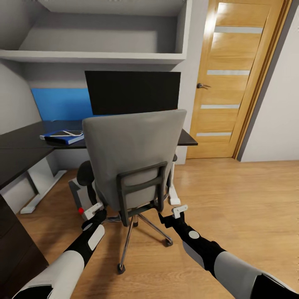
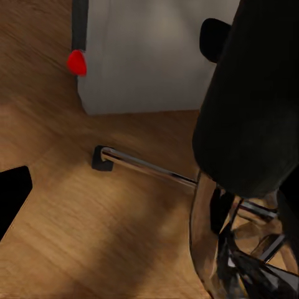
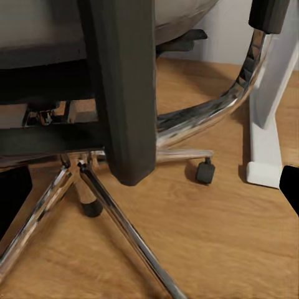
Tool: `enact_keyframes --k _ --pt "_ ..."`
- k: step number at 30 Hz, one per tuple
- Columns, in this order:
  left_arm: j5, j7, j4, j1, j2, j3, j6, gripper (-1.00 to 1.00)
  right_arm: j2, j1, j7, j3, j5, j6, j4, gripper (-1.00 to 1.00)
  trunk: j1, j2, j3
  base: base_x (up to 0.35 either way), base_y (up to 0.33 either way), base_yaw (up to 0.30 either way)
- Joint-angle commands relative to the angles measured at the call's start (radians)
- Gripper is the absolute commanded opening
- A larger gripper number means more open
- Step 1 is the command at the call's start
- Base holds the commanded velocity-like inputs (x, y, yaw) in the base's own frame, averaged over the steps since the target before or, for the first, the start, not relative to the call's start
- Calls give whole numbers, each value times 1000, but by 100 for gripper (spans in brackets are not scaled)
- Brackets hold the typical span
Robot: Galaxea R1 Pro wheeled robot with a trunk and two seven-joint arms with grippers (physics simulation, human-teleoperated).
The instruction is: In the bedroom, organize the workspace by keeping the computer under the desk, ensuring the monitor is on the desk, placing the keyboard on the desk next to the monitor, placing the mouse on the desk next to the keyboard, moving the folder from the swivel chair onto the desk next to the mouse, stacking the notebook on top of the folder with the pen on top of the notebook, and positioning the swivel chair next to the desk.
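Standing at centre: the swivel chair [image 1: 135, 153], grey back toward the camera, pushed in against the desk [image 1: 25, 147], its chrome base and casters on the wooden floor [image 1: 232, 207].

Desk: glossy black L-shaped top, white pedestal leg [image 1: 39, 182] beneath. On it, behind the chair back, the monitor [image 1: 133, 91] stands upright, screen dark. Beside the monitor lies the folder [image 1: 62, 137], bright blue, flat on the top, with the notebook [image 1: 68, 133] stacked on it; the pen is too small to make out.

Under the desk — the computer [image 2: 149, 56], light grey, red light [image 2: 76, 62] showing, resting on the floor just beside the chair base.

Left gripper [image 1: 92, 210]: low at the chair's left side near the seat; whether its fingers are apart or closed cannot be told, and nothing is seen in its hold.

Right gripper [image 1: 176, 207]: low at the chair's right side, by the black back frame [image 3: 121, 87] — its opening likewise cannot be told.

Background: wooden door [image 1: 232, 79], wall shelf [image 1: 91, 56].
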Motion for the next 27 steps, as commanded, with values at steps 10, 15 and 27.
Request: enact_keyframes --k 10,15,27 --pt "11 1 0 0 0 4 -6 100 -1 -1 -3 8 -10 -4 -1 100 -1 0 -1 -163 0 0" --pt "11 1 0 0 0 4 -6 100 0 -1 -3 8 -9 -4 -1 100 -1 0 -1 -122 0 0" --pt "11 1 0 0 0 4 -6 100 0 -1 -3 8 -10 -4 -1 100 -1 0 -1 -225 42 0"
